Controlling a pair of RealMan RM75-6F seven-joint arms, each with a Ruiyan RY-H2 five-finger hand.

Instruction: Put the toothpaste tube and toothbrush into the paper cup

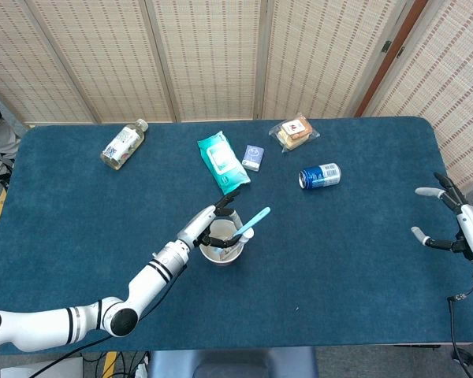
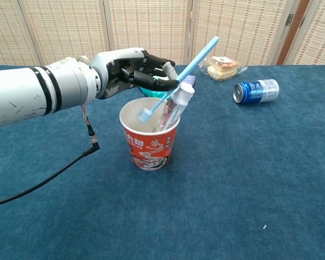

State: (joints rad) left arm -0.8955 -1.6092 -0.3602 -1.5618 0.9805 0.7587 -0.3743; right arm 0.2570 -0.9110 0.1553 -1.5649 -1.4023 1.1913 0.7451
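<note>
A red and white paper cup (image 2: 149,141) (image 1: 223,250) stands upright near the table's middle front. A white toothpaste tube (image 2: 174,106) (image 1: 245,234) leans in it, cap up at the right rim. My left hand (image 2: 131,70) (image 1: 207,226) hovers over the cup's far rim and pinches a light blue toothbrush (image 2: 181,73) (image 1: 251,222) by mid-handle. Its bristle end dips inside the cup mouth, its handle slants up to the right. My right hand (image 1: 457,228) hangs over the table's right edge, fingers spread, holding nothing.
A blue can (image 2: 255,90) lies on its side at the right. A wrapped sandwich (image 2: 222,66), a small blue box (image 1: 253,157), a teal wipes pack (image 1: 221,159) and a lying bottle (image 1: 123,144) sit along the far side. A black cable (image 2: 54,176) trails from my left arm.
</note>
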